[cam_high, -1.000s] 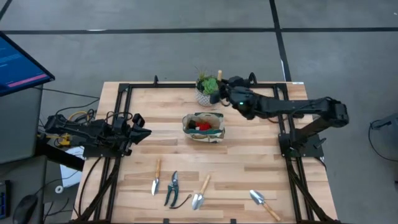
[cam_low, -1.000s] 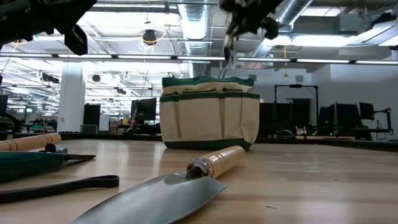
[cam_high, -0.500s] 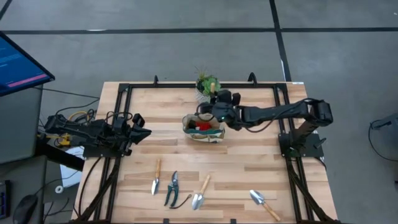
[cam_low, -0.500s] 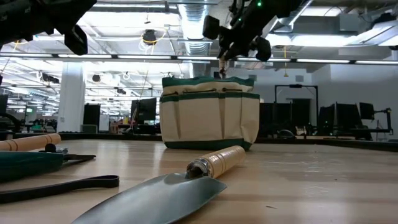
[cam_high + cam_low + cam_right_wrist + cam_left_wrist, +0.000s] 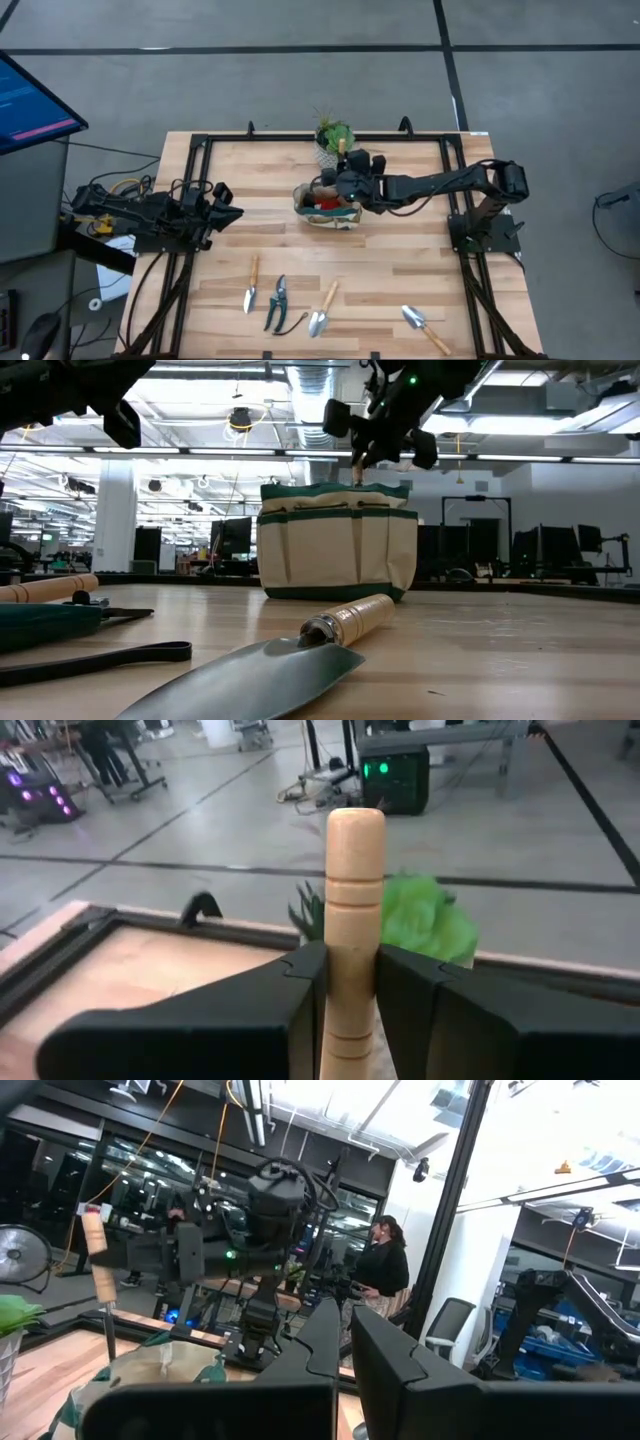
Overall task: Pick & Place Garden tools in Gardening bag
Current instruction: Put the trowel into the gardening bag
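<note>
My right gripper (image 5: 345, 182) is over the beige bag with green trim (image 5: 327, 208), shut on a tool with a light wooden handle (image 5: 352, 890). The tool stands upright, and its metal shaft (image 5: 358, 468) reaches down to the bag's open top (image 5: 338, 492). A red item (image 5: 325, 203) lies in the bag. Two trowels (image 5: 322, 310) (image 5: 425, 328), a narrow tool (image 5: 251, 283) and dark-handled shears (image 5: 277, 303) lie flat near the table's near edge. My left gripper (image 5: 226, 203) waits, shut and empty, at the table's left edge. My right gripper pinches the wooden handle's lower half (image 5: 348, 982) between its two fingers, which lie across it. The handle's free end (image 5: 355, 820) sticks up above the fingers. The tool hangs upright, its metal end down at the bag's opening; the bag's rim hides the tip.
A white pot with a green plant (image 5: 333, 140) stands just beyond the bag, close to my right arm. A black frame (image 5: 200, 150) runs round the table. A trowel (image 5: 300, 650) lies close before the low camera. A person (image 5: 385, 1270) stands in the room behind.
My right gripper has carried the upright tool from beside the plant toward the table's left and near side, over the bag, and down. The tool's metal end, first above the bag, now reaches its open top. The gripper has stayed shut.
</note>
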You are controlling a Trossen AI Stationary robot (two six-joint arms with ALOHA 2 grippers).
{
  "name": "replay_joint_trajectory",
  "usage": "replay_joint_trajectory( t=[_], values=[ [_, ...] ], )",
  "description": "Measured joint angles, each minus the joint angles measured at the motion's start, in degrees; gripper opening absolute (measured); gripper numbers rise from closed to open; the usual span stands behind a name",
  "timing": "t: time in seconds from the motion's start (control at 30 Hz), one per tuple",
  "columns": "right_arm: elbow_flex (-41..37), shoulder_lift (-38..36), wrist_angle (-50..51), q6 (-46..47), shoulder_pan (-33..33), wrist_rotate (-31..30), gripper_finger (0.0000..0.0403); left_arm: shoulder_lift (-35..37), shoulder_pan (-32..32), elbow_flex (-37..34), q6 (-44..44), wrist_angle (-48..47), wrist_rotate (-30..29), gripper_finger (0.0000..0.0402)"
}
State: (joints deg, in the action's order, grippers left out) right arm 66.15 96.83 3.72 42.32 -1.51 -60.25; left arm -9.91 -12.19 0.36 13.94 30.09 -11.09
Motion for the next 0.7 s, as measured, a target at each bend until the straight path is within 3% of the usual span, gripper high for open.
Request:
replay_joint_trajectory(
  t=[0.5,0.7],
  values=[
    [0.0,1.8,11.8,11.7,1.9,0.2,0.0054,-0.3,0.0,0.0,0.0,0.0,0.0,0.0002],
    [0.0,1.8,12.6,11.8,2.1,0.5,0.0054,-0.3,0.0,0.0,0.0,0.0,0.0,0.0002]
  ],
)
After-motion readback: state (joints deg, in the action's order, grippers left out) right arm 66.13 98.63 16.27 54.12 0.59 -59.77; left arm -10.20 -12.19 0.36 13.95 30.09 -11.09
